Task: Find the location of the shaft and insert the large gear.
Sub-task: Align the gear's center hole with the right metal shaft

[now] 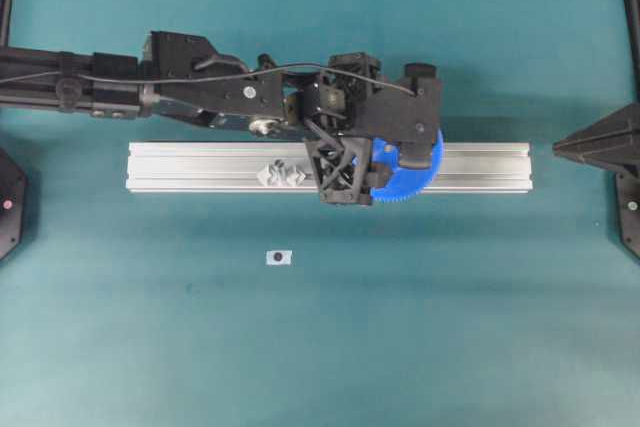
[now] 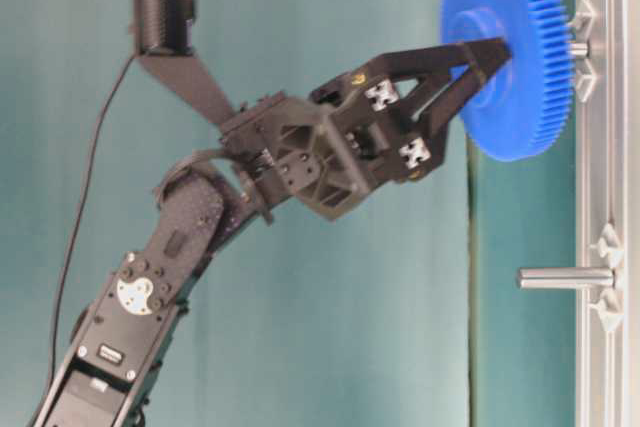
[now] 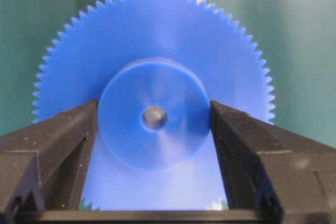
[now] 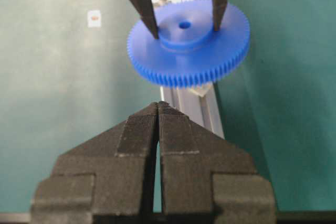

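From overhead, going left to right: my left arm reaches in from the left edge of the teal table point(image 1: 120, 347). The long silver aluminium rail point(image 1: 200, 167) lies crosswise across the table's middle. Near the rail's centre stands one small grey metal pin between clear diamond-shaped brackets point(image 1: 282, 174), bare. Below it on the table, apart from the rail, a small white sticker with a dark dot point(image 1: 279, 258).

Right of that, my left pincer point(image 1: 385, 162) grips the bright blue plastic toothed disc gear point(image 1: 418, 179) by its raised round hub, one finger point(image 3: 63, 140) on each side. The gear sits over the rail's right half. In the table-level view the second grey shaft point(image 2: 578, 48) points at the gear's centre; whether it has entered the bore I cannot tell.

My right pincer point(image 4: 158, 109) is pressed together, empty, back near the table's right edge.
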